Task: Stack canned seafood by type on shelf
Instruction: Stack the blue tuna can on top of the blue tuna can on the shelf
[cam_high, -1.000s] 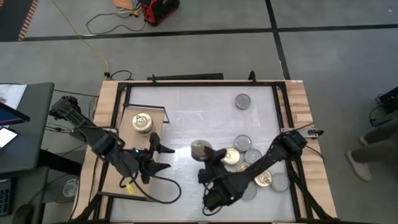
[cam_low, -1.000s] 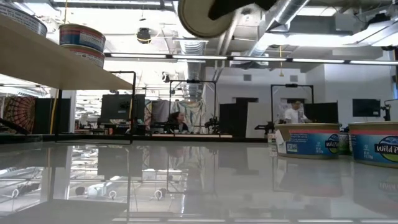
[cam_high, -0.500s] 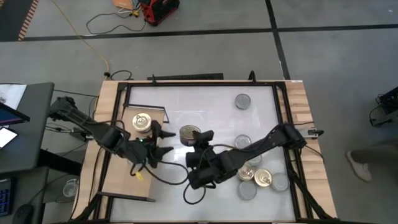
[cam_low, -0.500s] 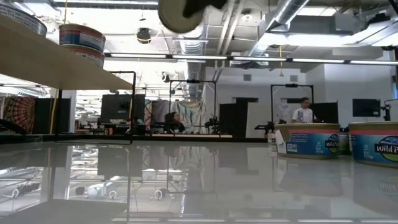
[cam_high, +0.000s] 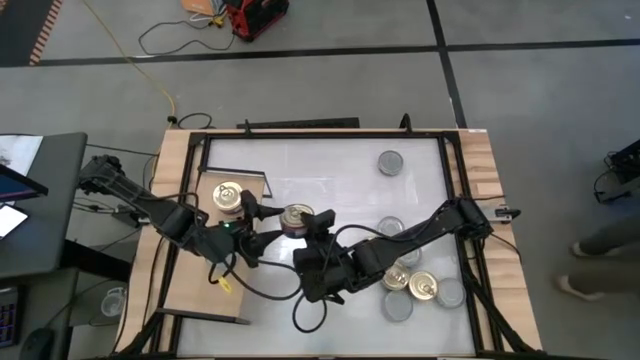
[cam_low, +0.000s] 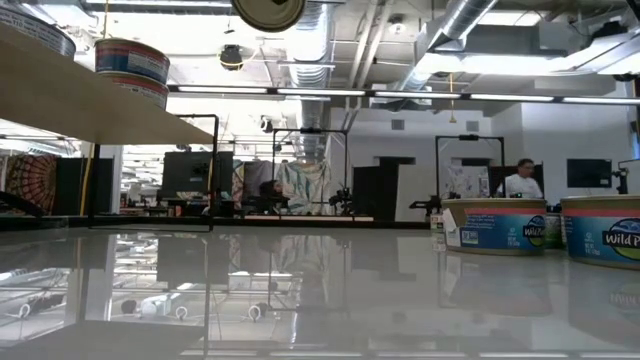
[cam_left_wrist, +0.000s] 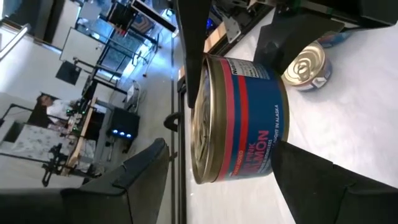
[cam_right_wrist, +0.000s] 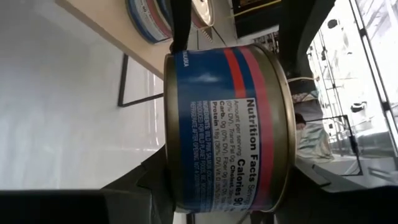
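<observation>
More than nine tins (cam_high: 387, 163), one shelf (cam_high: 200, 280)

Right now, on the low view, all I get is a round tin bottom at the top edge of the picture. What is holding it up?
Observer: The right gripper is shut on that tin, in the air over the white table, just off the shelf.
Operator: And where is the left arm?
Observer: The left gripper meets it from the shelf side, and its open fingers flank the same tin.
Operator: Which type is it?
Observer: It has a blue label with red bands, and the wording on it reads salmon in the left wrist view.
</observation>
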